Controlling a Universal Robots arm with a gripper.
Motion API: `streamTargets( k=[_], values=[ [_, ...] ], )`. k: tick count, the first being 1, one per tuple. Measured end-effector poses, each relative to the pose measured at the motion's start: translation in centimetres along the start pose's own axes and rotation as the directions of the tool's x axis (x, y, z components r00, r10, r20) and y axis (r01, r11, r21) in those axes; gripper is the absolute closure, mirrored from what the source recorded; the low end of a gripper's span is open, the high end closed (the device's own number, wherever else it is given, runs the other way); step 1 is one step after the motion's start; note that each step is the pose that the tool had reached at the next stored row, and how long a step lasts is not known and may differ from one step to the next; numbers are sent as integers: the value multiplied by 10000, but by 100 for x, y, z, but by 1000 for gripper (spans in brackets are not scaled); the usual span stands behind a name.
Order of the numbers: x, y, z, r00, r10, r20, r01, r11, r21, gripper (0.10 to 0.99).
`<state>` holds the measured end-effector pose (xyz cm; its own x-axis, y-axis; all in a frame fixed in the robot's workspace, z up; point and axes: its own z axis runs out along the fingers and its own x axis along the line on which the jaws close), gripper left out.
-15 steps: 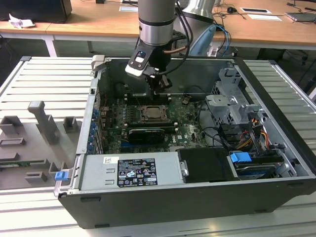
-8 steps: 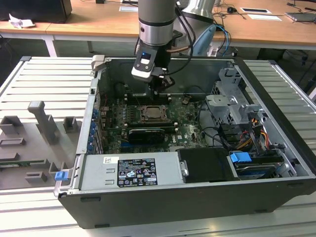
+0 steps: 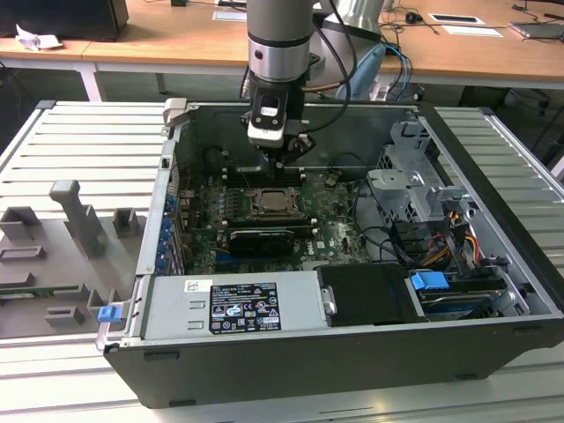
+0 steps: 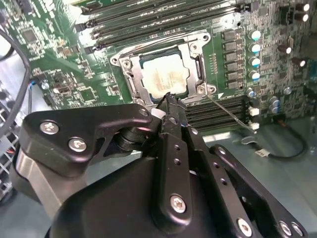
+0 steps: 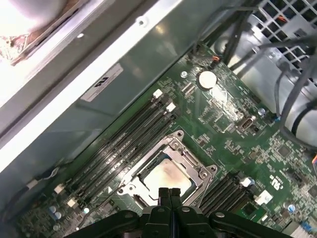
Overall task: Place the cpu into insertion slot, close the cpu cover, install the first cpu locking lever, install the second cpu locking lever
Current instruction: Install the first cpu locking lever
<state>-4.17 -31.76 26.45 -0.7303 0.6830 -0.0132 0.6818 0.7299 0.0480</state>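
Note:
The cpu (image 4: 166,74) (image 5: 166,178), a pale silver-beige square, lies in the insertion slot (image 3: 278,204) on the green motherboard. The cpu cover (image 4: 132,74) (image 5: 187,159), a silver-grey frame, lies flat around the chip. From one corner of the socket a thin locking lever (image 4: 229,112) sticks out over the memory slots. My gripper (image 3: 284,159) (image 4: 168,99) (image 5: 168,191) hovers just above the socket's edge. Its black fingers are shut together with nothing between them.
Long black memory slots (image 4: 163,20) (image 5: 119,144) flank the socket. In the exterior view a black graphics card (image 3: 260,238) lies in front of the socket, with a grey power supply (image 3: 233,304) nearer still. A drive cage (image 3: 414,176) and cables stand at that view's right. Case walls surround the board.

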Motion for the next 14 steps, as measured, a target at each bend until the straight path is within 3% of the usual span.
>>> streamTargets(
  k=[6,12,14],
  values=[
    [0,0,0,9935,-1135,-52,1135,9935,-17,980],
    [0,0,0,9782,-2074,-96,2074,9783,-37,980],
    [0,0,0,9705,-2407,-111,2406,9706,-45,980]
  ],
)
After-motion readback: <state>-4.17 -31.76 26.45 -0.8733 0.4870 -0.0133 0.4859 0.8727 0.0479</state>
